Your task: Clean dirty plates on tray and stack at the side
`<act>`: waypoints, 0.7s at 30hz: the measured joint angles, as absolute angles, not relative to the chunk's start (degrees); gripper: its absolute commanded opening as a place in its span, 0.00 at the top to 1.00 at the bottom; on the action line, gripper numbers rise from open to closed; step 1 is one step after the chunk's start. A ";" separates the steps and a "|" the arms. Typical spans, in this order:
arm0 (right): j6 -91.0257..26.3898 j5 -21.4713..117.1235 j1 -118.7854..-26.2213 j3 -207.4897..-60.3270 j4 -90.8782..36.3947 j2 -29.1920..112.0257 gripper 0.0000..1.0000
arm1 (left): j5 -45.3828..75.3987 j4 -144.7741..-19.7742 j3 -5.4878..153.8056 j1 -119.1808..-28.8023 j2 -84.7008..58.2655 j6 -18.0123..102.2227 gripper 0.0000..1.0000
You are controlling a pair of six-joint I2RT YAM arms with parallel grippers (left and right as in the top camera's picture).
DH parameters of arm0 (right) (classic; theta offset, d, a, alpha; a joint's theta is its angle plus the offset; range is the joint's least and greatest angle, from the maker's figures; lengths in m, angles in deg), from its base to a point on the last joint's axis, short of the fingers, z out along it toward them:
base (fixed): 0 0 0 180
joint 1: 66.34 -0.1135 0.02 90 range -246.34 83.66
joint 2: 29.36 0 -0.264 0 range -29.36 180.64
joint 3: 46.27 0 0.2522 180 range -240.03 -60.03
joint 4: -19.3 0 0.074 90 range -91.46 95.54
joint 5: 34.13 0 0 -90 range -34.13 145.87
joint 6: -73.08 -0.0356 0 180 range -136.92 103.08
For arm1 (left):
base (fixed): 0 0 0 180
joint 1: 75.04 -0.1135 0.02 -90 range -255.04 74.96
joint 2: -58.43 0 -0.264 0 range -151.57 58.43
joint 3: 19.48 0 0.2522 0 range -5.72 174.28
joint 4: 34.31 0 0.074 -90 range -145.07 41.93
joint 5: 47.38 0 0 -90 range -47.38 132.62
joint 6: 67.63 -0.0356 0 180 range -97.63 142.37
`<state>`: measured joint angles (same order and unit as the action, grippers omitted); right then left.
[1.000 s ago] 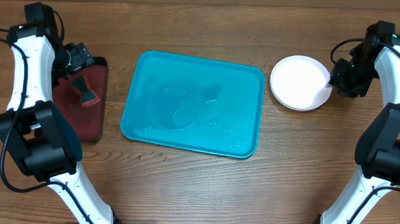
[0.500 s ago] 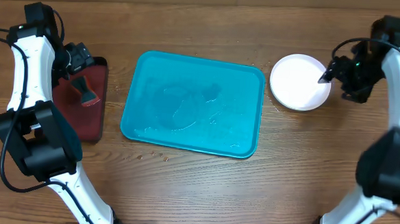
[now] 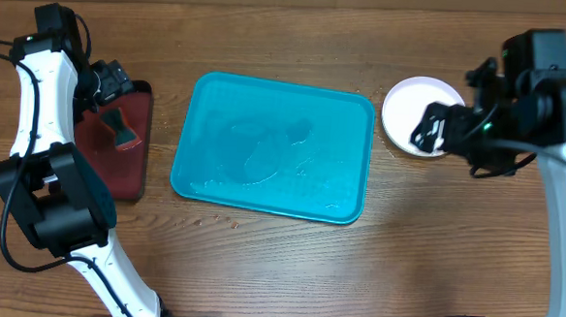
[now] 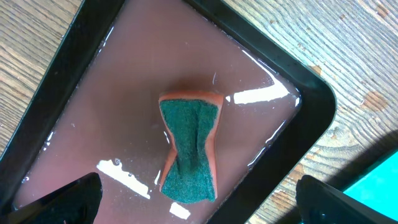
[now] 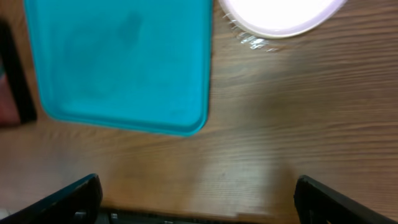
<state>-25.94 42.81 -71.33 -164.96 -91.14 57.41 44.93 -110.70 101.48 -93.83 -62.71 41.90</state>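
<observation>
The turquoise tray lies at the table's middle, wet, with no plate on it; it also shows in the right wrist view. A white plate sits on the wood right of the tray, and its edge shows in the right wrist view. No light blue or yellow-green plate shows. My right gripper hangs open and empty, high over the plate's right part; its view looks down on bare wood. My left gripper is open and empty above a green-and-orange sponge.
The sponge lies in a wet dark red, black-rimmed tray at the far left, also seen in the left wrist view. Water drops mark the wood beside the white plate. Bare wood lies in front of the turquoise tray.
My right arm has lifted and swung from the plate's right side to over its right edge, now covering part of it. The left arm, sponge and tray have not moved.
</observation>
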 measured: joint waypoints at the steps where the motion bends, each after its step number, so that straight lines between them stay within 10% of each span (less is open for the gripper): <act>1: -25.91 42.68 -72.93 -164.96 -91.47 56.49 0.00 | 44.93 -110.70 101.48 -93.83 -62.71 41.90 0.00; 21: -24.19 35.75 -78.44 -164.96 -91.62 52.92 0.00 | 44.93 -110.72 101.48 -93.83 -62.71 41.90 0.00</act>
